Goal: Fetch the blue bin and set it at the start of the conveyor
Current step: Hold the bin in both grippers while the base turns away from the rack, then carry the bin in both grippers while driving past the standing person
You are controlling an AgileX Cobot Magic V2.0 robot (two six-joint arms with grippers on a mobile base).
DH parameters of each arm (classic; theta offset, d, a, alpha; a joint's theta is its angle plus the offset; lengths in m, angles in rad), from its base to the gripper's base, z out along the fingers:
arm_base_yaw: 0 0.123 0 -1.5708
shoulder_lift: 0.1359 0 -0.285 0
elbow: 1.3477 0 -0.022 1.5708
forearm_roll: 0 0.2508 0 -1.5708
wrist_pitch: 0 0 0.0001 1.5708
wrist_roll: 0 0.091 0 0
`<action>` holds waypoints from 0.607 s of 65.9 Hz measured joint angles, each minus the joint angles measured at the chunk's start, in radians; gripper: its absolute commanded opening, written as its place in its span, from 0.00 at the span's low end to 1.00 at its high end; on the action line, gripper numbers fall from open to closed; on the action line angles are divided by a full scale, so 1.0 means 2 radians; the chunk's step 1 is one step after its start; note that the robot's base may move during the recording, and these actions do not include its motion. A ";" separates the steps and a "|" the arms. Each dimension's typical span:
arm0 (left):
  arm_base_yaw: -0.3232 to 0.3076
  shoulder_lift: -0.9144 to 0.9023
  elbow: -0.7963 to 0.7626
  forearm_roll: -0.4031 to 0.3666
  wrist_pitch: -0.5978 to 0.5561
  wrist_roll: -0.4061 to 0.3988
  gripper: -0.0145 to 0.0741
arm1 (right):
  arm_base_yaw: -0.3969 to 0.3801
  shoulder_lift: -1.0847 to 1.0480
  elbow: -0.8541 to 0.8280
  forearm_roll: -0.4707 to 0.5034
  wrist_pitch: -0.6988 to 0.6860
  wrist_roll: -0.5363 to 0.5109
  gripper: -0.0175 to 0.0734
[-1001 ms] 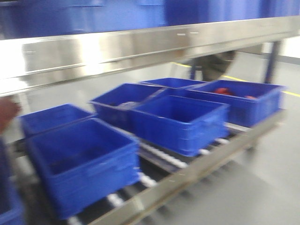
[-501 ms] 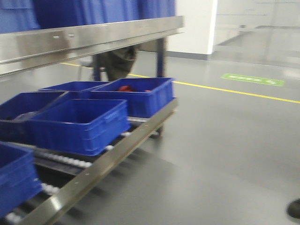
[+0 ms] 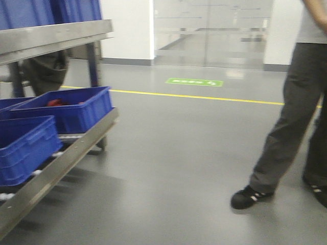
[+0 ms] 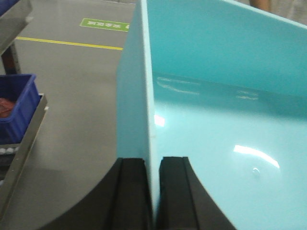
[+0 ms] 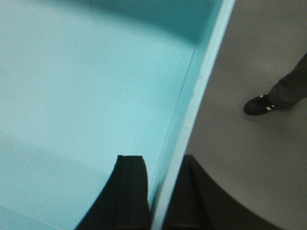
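Two tools | left tool (image 4: 152, 167) pinches blue bin (image 4: 216, 120) wall | right tool (image 5: 160, 165), opposite wall

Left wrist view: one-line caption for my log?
Left gripper clamped on the side wall of the blue bin, above the grey floor.

Crate (image 4: 17, 103) on rack (image 4: 26, 139), left of bin (image 4: 216, 120)

The blue bin (image 4: 216, 120) is seen as smooth, glossy plastic, with light reflected on its inner surface. The dark blue crates (image 3: 25, 148) are shown in duller plastic. The shelf rail (image 3: 51, 35) is seen as brushed metal, the grey floor (image 3: 179, 153) as smooth and faintly shiny.
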State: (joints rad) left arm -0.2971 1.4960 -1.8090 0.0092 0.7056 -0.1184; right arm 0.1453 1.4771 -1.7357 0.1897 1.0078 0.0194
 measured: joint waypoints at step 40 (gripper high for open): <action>0.000 0.000 0.000 0.000 -0.001 0.000 0.04 | 0.000 0.000 0.000 0.000 0.000 0.000 0.03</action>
State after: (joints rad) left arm -0.2971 1.4960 -1.8090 0.0092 0.7041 -0.1184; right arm 0.1453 1.4771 -1.7357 0.1897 1.0078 0.0194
